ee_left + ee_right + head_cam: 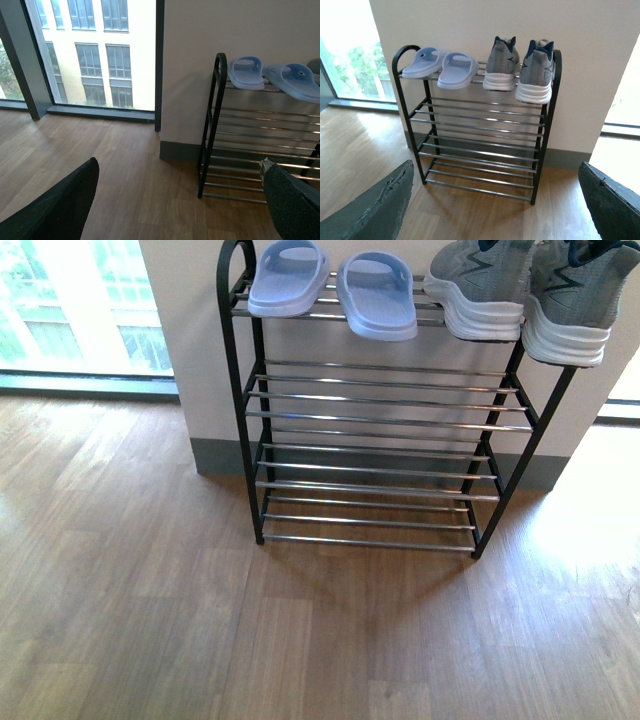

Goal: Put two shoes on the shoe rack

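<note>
Two grey knit shoes with thick white soles stand side by side on the top tier of the shoe rack (370, 450), at its right end: one (478, 290) (501, 65) and, further right, the other (570, 300) (536, 72). The black-framed rack with chrome bars (480, 135) (250, 145) stands against the wall. My left gripper (182, 205) is open over bare floor, left of the rack, holding nothing. Well back from the rack and facing it, my right gripper (495, 205) is open and empty. Neither arm shows in the front view.
A pair of light blue slides (330, 285) (440, 65) (272, 75) takes the left half of the top tier. The lower tiers hold nothing. Wooden floor (200, 620) spreads in front of the rack. A floor-to-ceiling window (90, 55) lies to the left.
</note>
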`<control>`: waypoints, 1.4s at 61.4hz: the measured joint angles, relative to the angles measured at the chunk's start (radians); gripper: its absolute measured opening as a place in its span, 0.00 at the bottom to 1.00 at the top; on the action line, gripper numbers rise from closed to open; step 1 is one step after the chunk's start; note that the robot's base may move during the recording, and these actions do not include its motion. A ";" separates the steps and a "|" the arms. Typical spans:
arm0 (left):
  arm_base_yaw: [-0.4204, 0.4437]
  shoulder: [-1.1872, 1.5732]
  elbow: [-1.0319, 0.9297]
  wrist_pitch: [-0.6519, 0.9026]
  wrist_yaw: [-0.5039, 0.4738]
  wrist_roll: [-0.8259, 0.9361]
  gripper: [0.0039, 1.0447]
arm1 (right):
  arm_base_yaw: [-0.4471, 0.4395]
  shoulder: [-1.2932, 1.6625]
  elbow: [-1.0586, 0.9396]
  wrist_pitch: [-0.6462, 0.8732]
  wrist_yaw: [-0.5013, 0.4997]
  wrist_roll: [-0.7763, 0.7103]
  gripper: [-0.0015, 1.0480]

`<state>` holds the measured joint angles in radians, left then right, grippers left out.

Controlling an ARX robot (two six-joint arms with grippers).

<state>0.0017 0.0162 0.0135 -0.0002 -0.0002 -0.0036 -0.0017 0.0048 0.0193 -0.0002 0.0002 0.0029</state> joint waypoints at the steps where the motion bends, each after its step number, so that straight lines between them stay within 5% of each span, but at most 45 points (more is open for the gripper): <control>1: 0.000 0.000 0.000 0.000 0.000 0.000 0.91 | 0.000 0.000 0.000 0.000 0.000 0.000 0.91; 86: 0.000 0.000 0.000 0.000 0.000 0.000 0.91 | 0.000 -0.001 0.000 0.000 0.000 0.000 0.91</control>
<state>0.0017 0.0158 0.0135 -0.0002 -0.0002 -0.0036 -0.0017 0.0040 0.0193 -0.0002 0.0002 0.0029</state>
